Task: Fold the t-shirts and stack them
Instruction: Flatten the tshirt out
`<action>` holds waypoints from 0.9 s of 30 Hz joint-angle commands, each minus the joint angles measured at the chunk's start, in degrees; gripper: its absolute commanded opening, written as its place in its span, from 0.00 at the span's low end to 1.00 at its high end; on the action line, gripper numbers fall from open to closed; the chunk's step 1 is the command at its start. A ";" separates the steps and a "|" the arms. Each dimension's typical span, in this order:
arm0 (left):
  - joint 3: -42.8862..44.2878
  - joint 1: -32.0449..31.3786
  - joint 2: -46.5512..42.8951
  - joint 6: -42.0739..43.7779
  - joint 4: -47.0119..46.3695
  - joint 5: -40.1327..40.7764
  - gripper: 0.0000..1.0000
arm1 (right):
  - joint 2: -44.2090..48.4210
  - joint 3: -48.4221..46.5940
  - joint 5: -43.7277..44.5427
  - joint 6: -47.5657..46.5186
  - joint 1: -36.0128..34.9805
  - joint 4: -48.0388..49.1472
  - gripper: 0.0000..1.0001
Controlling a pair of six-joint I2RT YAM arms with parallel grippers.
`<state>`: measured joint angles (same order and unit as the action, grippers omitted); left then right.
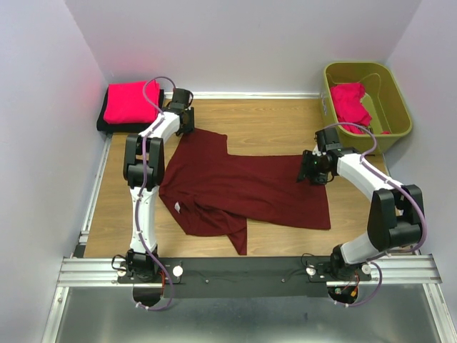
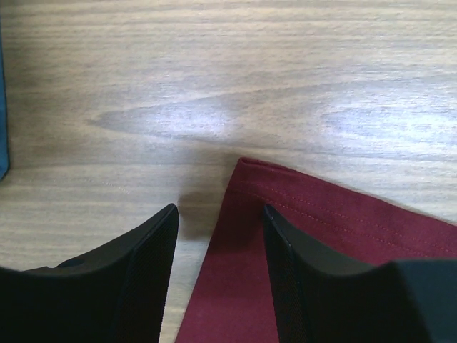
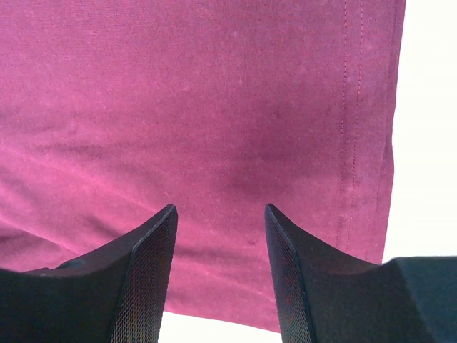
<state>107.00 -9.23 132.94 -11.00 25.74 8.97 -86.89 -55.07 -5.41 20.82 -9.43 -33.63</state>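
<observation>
The maroon t-shirt (image 1: 243, 189) lies spread on the counter (image 1: 264, 125). The left fingers (image 2: 143, 271) stand released and empty over its far-left corner, and the right fingers (image 3: 143, 271) are likewise released over its right hem. Beyond that far-left corner a folded pink t-shirt (image 1: 128, 103) rests on a black t-shirt (image 1: 107, 126), and beyond the maroon shirt's far-right a crumpled pink t-shirt (image 1: 348, 100) lies in the olive bin (image 1: 396, 107).

We are seeing one t-shirt (image 1: 243, 189) lying mid-table (image 1: 271, 121), folded shirts (image 1: 131, 103) sitting far left, bin (image 1: 391, 100) holding another shirt (image 1: 350, 103) far right.
</observation>
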 commanded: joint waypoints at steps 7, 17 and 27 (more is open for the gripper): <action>-1.18 -0.61 1.44 -2.97 4.50 -3.61 0.53 | -1.70 -2.06 -1.01 -0.87 -0.68 1.99 0.60; -1.18 -0.70 1.79 -2.62 6.26 -5.19 0.17 | -3.19 -3.02 -0.48 -0.78 -0.68 3.13 0.60; -2.85 -0.61 -2.33 -0.86 5.47 -0.54 0.00 | -8.64 -11.46 8.38 -1.92 -0.68 4.71 0.65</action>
<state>106.67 -9.78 132.75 -12.91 26.65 5.85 -93.23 -62.65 -3.42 19.99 -9.72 -30.92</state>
